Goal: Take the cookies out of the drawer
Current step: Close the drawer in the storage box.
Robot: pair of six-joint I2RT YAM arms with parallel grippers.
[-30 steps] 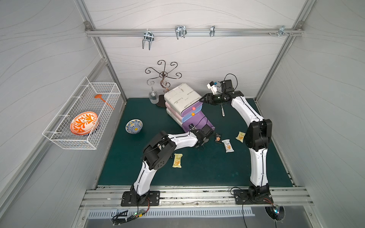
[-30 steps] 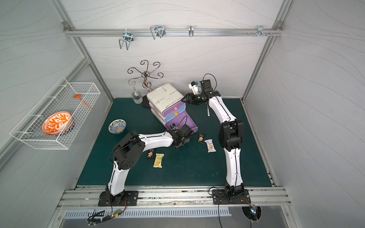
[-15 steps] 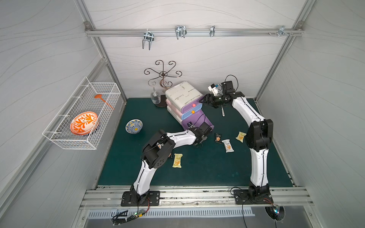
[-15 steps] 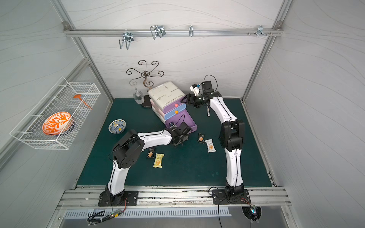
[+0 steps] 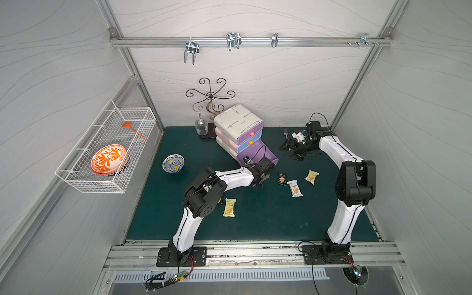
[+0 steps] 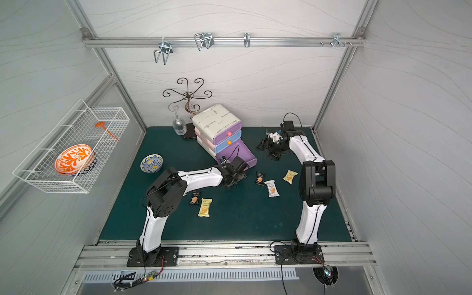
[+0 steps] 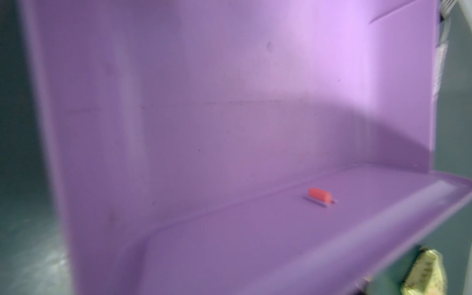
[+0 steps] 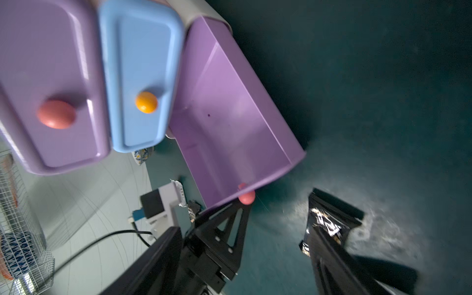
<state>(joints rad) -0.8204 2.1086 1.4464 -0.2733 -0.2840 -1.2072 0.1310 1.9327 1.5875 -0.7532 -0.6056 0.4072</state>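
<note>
The right gripper [image 5: 290, 152] has swung away from the cabinet [image 5: 237, 120] to the table's [image 5: 255, 224] back right, jaws wide, empty. Left gripper [image 5: 263, 177] by the open drawer [image 5: 268, 153]: grip unclear. Six cookies [image 6: 271, 188] lie mid-table.

The dark green counter [image 5: 268, 224] carries a three-drawer unit [image 5: 237, 122] near its back, with a wine glass [image 5: 201, 127] and a scrolled metal stand [image 5: 208, 132] just beside it. A patterned bowl [image 5: 173, 163] sits toward the left and a fork [image 5: 285, 132] lies at the back right. A black cookie packet [image 5: 281, 178], a white cookie packet [image 5: 294, 188] and a pale yellow cookie packet [image 5: 311, 177] lie flat near one another. Farther front, a second yellow cookie packet [image 5: 229, 207] lies beside a second black cookie packet [image 6: 194, 198].
</note>
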